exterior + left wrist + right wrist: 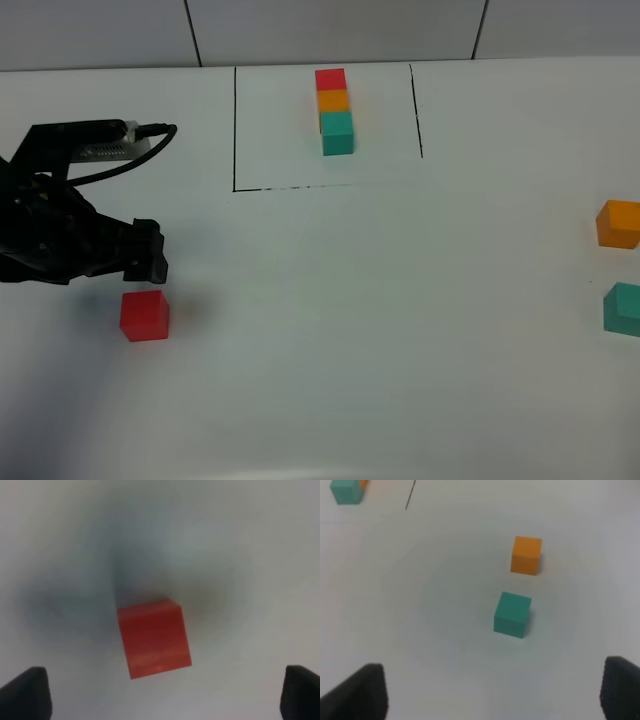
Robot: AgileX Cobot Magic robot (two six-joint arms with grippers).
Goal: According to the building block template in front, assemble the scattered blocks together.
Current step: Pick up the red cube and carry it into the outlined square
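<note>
Your template (pixel 335 110) sits at 12 o'clock on the worktop (pixel 350 380). It is a red, an orange and a teal cube touching in one straight line, red at the far end, inside a black outline (pixel 234 130) drawn on three sides. The loose red cube (pixel 145 316) lies alone at 8 o'clock, well apart from the template. The loose orange cube (pixel 618 223) and teal cube (pixel 623 308) lie at 3 o'clock, near each other but not touching, with the orange one at the teal one's 12 o'clock. Your left hand (pixel 150 252) hangs just beside the red cube, at its 12 o'clock, spread wide and holding nothing. Its wrist view shows the cube lying ahead of the two fingertips (pixel 25 695). Your right hand (pixel 490 690) is outside the high view. Its fingers stand apart and empty, with the orange and teal cubes ahead of them.
</note>
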